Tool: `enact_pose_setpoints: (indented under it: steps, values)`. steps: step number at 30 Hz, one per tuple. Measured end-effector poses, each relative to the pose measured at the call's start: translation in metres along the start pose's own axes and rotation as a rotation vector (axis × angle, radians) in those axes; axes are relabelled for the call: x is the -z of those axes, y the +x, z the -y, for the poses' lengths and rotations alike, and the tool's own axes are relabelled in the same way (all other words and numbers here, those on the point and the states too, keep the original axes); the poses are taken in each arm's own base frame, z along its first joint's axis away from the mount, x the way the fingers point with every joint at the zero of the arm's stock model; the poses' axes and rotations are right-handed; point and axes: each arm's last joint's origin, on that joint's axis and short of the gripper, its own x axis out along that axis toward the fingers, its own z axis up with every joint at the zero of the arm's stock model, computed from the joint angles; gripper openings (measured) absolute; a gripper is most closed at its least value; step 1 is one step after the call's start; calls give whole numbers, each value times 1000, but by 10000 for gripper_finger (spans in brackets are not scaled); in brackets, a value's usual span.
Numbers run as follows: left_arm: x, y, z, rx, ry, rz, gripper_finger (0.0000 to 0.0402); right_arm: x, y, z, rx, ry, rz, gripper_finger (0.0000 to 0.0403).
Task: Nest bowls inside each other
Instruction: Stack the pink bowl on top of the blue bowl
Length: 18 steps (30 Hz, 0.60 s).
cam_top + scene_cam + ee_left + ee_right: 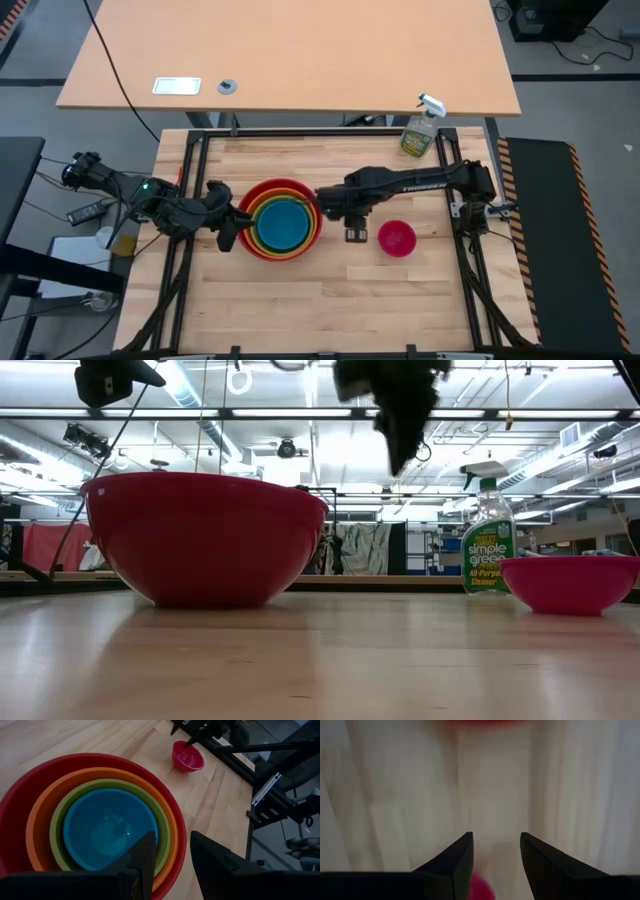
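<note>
Four bowls sit nested left of the table's middle: the red bowl (268,192) (205,535) rests on its base, holding the orange bowl (47,800), the green bowl (62,815) and the blue bowl (284,222) (107,827). The pink bowl (396,239) (570,585) (187,757) stands alone to their right. My left gripper (230,228) (172,860) is open, raised over the stack's left rim and holding nothing. My right gripper (355,235) (496,855) is open and points down over bare table between the stack and the pink bowl.
A clear spray bottle (420,130) (488,550) of green cleaner stands at the table's far right corner. Black frame rails (470,260) run along the table's left and right sides. A tan desk (300,60) lies beyond the far edge.
</note>
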Motion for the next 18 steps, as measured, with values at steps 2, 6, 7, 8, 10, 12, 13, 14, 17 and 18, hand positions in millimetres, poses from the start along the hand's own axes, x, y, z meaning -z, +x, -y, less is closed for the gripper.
enact_pose_setpoints:
  steps: [2, 6, 7, 8, 10, 12, 13, 14, 17, 18]
  values:
    - [0, 0, 0, 0, 4, 0, 126, 7, 10, -1, -29, -22, -68, 169]
    - [0, 0, 0, 0, 4, 0, 126, 21, 33, -6, -78, -58, -193, 169]
    - [0, 0, 0, 0, 2, 0, 126, 24, 39, -8, -80, -68, -216, 169]
    - [0, 0, 0, 0, 0, 0, 126, 27, 44, -10, -78, -80, -242, 169]
    - [0, 0, 0, 0, -1, 0, 126, 34, 54, -12, -75, -97, -290, 169]
    - [0, 0, 0, 0, -4, 0, 126, 41, 63, -13, -68, -101, -339, 169]
    - [0, 0, 0, 0, -4, 0, 126, 45, 67, -12, -58, -102, -364, 169]
    - [0, 0, 0, 0, -4, 0, 126, 48, 71, -12, -43, -102, -387, 169]
    - [0, 0, 0, 0, -8, 0, 126, 59, 79, -10, 5, -100, -431, 169]
    - [0, 0, 0, 0, -10, 0, 126, 62, 80, -9, 14, -97, -429, 170]
